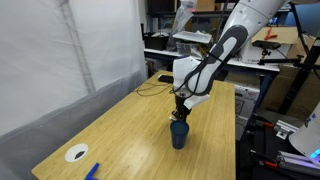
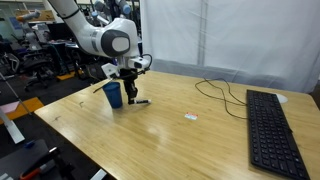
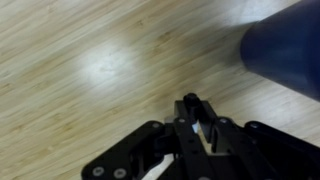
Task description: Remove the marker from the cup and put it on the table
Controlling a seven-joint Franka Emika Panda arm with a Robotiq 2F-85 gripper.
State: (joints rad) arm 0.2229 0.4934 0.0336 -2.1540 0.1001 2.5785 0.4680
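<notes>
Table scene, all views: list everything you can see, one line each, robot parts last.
table: one, light wood-grain, carries everything below.
cup: one, dark blue, upright on the table, beside the gripper.
slim object: one, white and black, held in the gripper just above the table; possibly the marker.
keyboard: one, black, on the table away from the cup.
cable: one, black, looping beside the keyboard.
disc: one, white, flat near a table corner.
small blue object: one, at the table edge by the disc; unidentifiable.
curtain: one, white, alongside the table.
arm: one, white and black.
gripper: one, black, low beside the cup; closed on the slim object.
</notes>
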